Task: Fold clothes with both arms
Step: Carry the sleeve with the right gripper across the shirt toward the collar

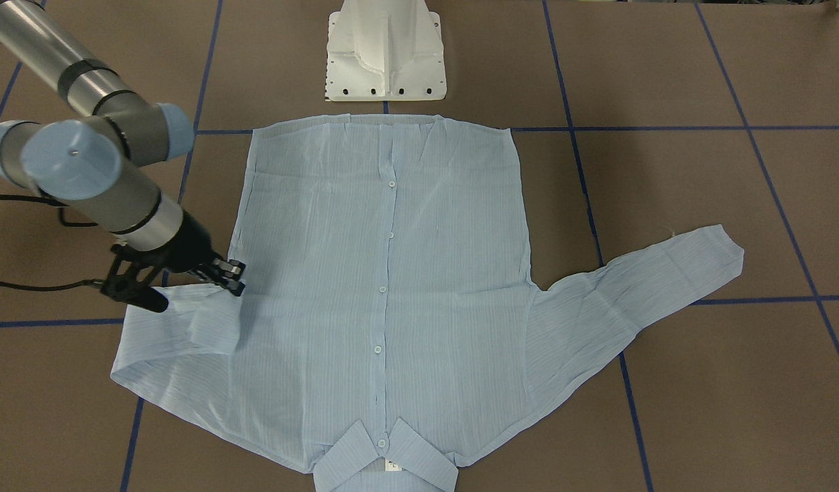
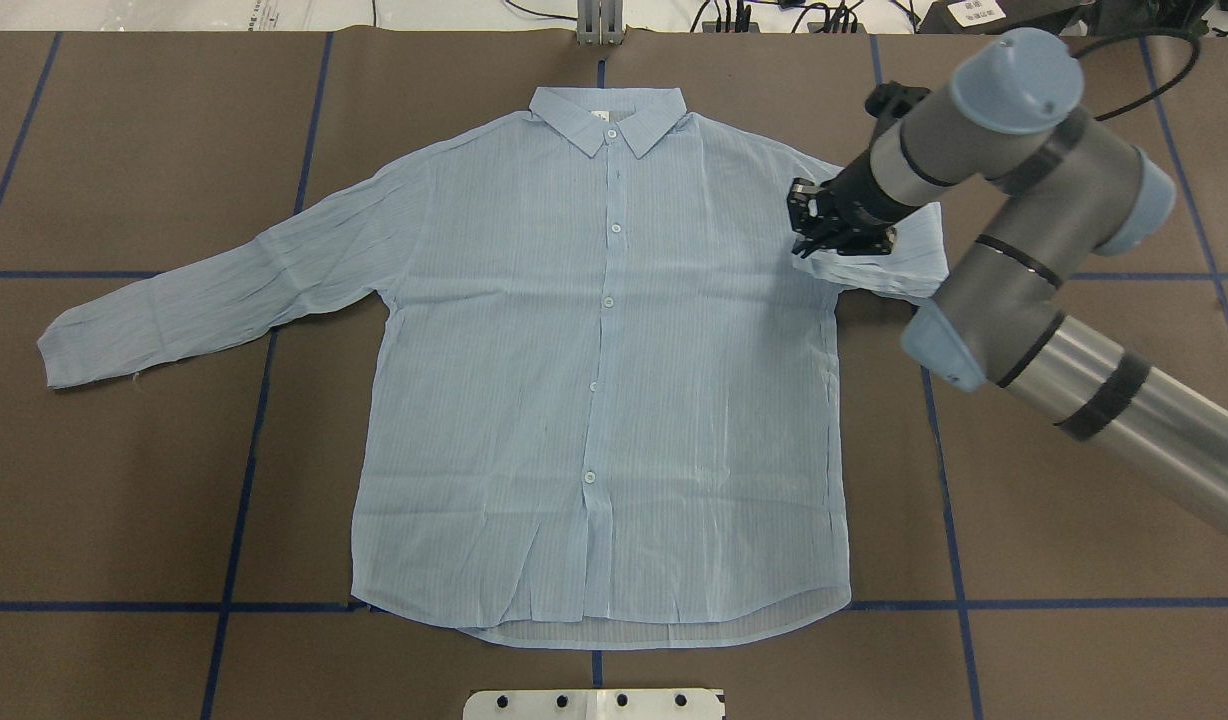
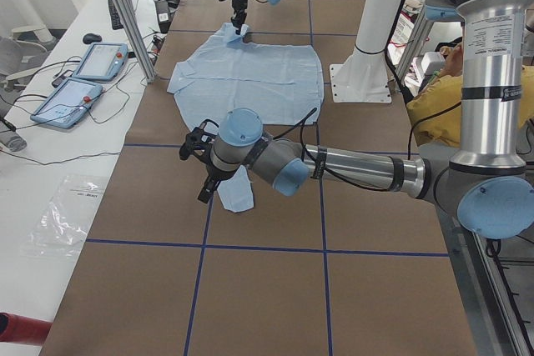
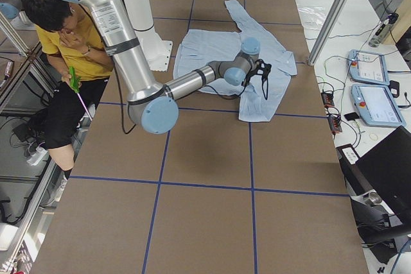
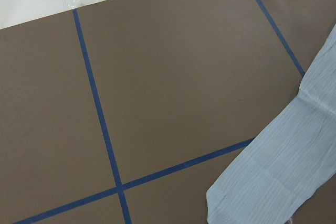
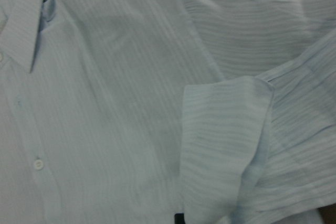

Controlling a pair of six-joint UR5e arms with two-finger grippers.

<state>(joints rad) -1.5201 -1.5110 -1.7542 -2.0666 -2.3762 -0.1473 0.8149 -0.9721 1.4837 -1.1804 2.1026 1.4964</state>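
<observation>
The thin, light blue, finely striped button-front shirt (image 2: 614, 400) is laid flat and face up on the brown paper-covered table (image 2: 124, 480) marked with blue tape lines, collar away from the robot. Its right sleeve (image 2: 909, 265) is doubled back toward the body, and the black two-finger right gripper (image 2: 836, 228) is set at the cuff. Its jaws are pinching the cloth. The left sleeve (image 2: 214, 295) is stretched out, not yet folded. The black left gripper (image 3: 203, 193) is held above the table, near that cuff, its jaws open.

Trouble is likely to come from the fabric itself. So thin a cloth could slip from a shallow pinch, or the body panel could be dragged and rucked if more than the sleeve layer is caught. A crooked crease would result if the cuff were released off-line — and the error would be carried into later folds.

No container is involved in the task. A clear plastic bag (image 3: 71, 214) is seen on the white side bench (image 3: 33, 172), its contents not discernible.
</observation>
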